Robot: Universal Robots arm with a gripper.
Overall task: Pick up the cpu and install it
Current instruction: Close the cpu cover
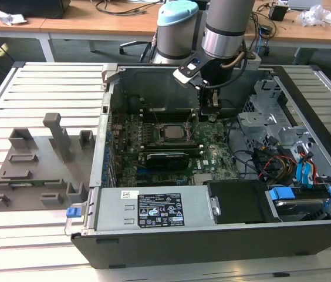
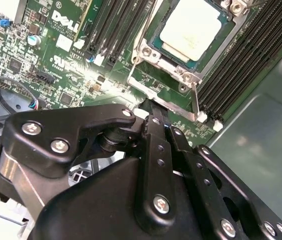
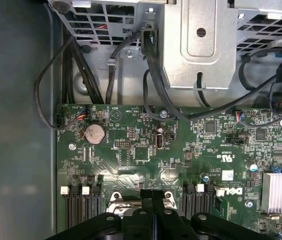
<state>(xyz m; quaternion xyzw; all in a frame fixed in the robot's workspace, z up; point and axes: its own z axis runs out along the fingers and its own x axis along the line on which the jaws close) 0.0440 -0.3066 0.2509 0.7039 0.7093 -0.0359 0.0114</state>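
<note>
Now your claw (image 2: pixel 148 106) hangs closed near the cpu (image 2: pixel 193 27) seated in its socket (image 2: pixel 150 52); the computer case (image 1: pixel 212 242) rests on a slatted worktop (image 1: pixel 42 88), wooden desks (image 1: pixel 95 22) behind.

The open computer case (image 1: pixel 212 247) is lying on the slatted worktop (image 1: pixel 48 82), and the holder blocks (image 1: pixel 36 164) are sitting beside it on the exterior view's left. Inside the case the motherboard (image 1: pixel 212 155) is lying flat. The cpu (image 2: pixel 193 27) is sitting in the socket frame (image 2: pixel 148 50), between the banks of memory slots (image 2: pixel 251 55). The hand (image 1: pixel 208 116) is hanging over the board, just beside the socket on the exterior view's right. The drive cage (image 1: pixel 265 111) is standing further right, and the power supply (image 1: pixel 154 208) is lying along the case's near wall.
</note>
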